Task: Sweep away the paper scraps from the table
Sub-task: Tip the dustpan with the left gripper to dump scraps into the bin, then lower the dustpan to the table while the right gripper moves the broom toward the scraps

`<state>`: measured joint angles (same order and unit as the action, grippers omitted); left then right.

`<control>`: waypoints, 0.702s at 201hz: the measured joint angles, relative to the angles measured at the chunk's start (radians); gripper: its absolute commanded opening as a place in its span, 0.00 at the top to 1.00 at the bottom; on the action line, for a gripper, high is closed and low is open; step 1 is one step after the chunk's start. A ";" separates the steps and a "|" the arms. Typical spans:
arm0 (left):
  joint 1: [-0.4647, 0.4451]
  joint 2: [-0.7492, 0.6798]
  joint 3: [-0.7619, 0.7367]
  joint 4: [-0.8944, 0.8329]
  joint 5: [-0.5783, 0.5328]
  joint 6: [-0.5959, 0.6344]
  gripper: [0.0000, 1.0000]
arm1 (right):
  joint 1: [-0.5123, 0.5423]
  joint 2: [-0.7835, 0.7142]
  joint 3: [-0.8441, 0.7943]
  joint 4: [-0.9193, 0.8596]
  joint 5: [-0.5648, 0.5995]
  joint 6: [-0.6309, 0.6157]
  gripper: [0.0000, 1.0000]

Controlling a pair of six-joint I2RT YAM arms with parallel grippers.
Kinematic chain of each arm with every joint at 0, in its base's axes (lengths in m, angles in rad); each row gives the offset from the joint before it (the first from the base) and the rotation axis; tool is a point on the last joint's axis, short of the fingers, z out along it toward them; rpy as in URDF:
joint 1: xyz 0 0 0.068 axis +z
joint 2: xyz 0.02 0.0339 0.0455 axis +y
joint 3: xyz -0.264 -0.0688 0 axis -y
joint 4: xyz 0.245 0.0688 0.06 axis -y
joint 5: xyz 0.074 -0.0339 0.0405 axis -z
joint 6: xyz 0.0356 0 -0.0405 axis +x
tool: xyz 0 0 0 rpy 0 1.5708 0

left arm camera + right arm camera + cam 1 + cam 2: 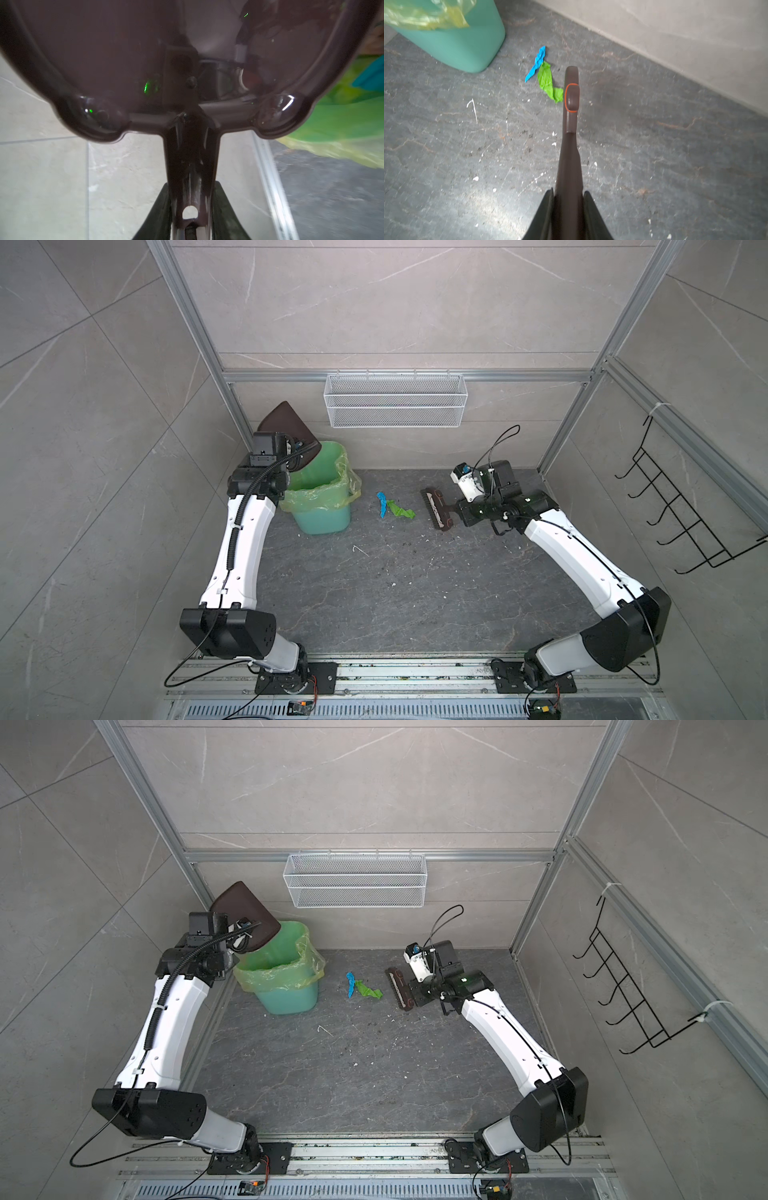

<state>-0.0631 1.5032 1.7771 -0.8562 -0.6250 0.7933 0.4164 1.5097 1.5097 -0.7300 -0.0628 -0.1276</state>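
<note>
Two paper scraps (pixel 400 510) on table (pixel 374 593), left end effector (pixel 191 216) gripping dustpan (pixel 286 420), right end effector (pixel 568 212) gripping brush (pixel 436 510)

- a teal bin (pixel 322 516) stood in the far left corner of the table (pixel 395 605), lined with a yellow-green plastic bag (pixel 347 479) folded out over its rim.
- a dark brown dustpan (pixel 286 423) was tilted over the bin's far left rim.
- a brown brush (pixel 436 508) was near the far edge, right of the middle, bristles turned toward the bin.
- small white crumbs (pixel 359 549) lay scattered over the middle.
- a white mesh basket (pixel 395 404) hung on the back wall, and a black wire hook rack (pixel 681 499) on the right wall.
</note>
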 measured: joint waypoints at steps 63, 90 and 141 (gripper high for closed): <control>-0.013 -0.121 -0.025 -0.197 0.332 -0.226 1.00 | 0.003 0.126 0.174 0.026 -0.031 -0.050 1.00; -0.075 -0.187 -0.064 -0.242 0.392 -0.264 1.00 | 0.017 0.205 0.249 0.033 -0.047 -0.068 1.00; -0.210 -0.236 -0.180 -0.319 0.457 -0.338 1.00 | 0.032 0.344 0.360 0.050 -0.086 -0.083 1.00</control>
<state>-0.2733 1.2675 1.5970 -1.1748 -0.1677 0.4557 0.4480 1.8534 1.8702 -0.6804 -0.1486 -0.2108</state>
